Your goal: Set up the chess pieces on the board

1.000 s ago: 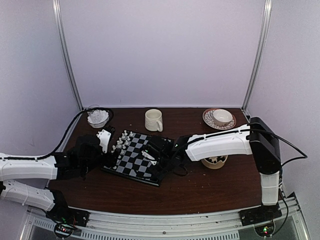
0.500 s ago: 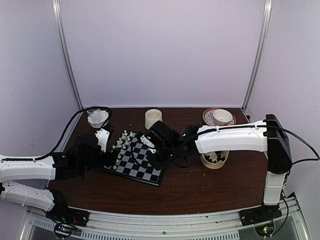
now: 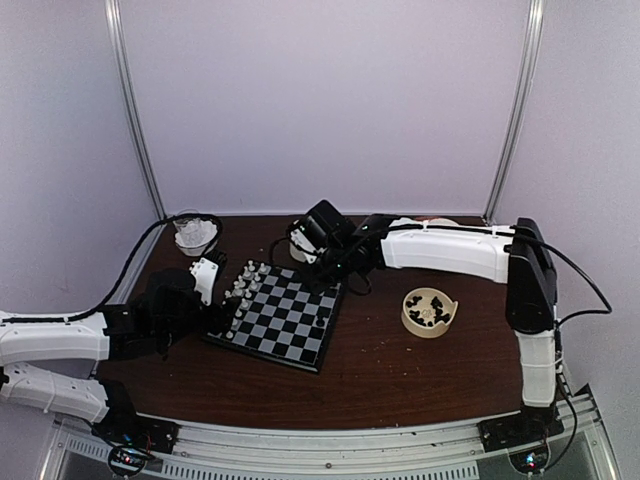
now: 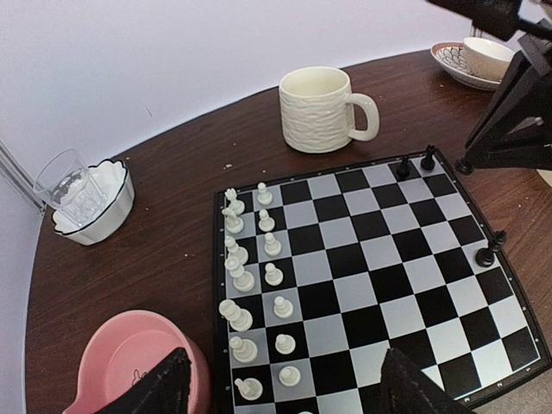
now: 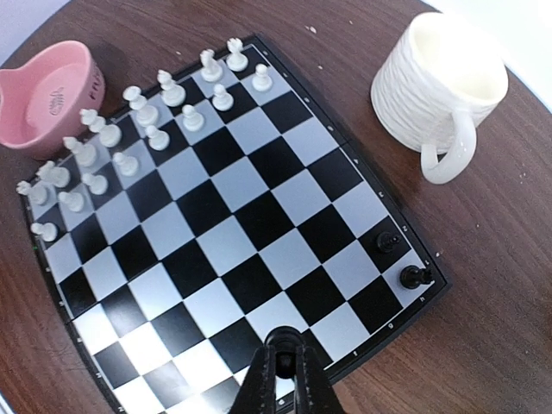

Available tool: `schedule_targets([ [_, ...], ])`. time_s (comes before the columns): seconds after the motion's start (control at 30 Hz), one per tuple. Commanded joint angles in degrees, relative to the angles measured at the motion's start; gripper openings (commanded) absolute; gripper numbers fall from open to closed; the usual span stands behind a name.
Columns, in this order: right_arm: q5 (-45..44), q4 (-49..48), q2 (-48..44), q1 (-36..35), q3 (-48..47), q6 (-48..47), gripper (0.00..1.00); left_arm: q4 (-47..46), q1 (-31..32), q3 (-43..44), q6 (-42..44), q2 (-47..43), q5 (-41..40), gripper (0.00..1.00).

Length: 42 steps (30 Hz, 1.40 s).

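left gripper (image 4: 285,390) hangs spread wide over the board's left side, nothing between its fingers (image 4: 164,388). a pink bowl (image 4: 129,358) sits just beside the board's left edge, under the left finger; i can't tell if bowl and rim touch. a scalloped white dish (image 4: 90,203) is at the far left corner of the table (image 3: 400,375), with a clear glass in or against it, i can't tell which.

the board (image 3: 285,318) lies left of the table's middle, turned at an angle to the table's edges. the white chess pieces (image 4: 235,315) stand in 2 rows along its left edge, all upright as far as i can see. a ribbed cream mug (image 4: 315,108) stands just beyond the board's far edge, apart from the rim, handle pointing right.

3 black chess pieces (image 4: 428,159) are on the board: 2 side by side at its far right corner, 1 further along the right edge, all upright.

right gripper (image 5: 283,347) hovers above the board's right edge near that corner, fingers pressed together. i can't tell whether anything is pinched at the tips.

right of the board and well apart from it, a beige bowl (image 3: 407,318) holds more of the black set. a cup (image 4: 487,52) on a patterned saucer (image 4: 448,60) sits toward the table's far right corner.
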State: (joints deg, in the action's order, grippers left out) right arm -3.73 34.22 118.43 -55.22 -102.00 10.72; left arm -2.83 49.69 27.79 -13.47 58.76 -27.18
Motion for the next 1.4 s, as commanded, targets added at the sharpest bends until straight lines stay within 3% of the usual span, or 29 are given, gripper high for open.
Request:
schedule_targets([
  [0.0, -0.59, 1.63, 4.10, 2.18, -2.99, -0.03, 0.05, -0.77, -0.30, 1.04, -0.87, -0.89, 0.42, 0.76],
  [1.37, -1.80, -1.28, 17.32, 7.04, -10.70, -1.38, 0.06, 0.63, -0.30, 2.18, -1.57, 1.05, 2.30, 0.76],
])
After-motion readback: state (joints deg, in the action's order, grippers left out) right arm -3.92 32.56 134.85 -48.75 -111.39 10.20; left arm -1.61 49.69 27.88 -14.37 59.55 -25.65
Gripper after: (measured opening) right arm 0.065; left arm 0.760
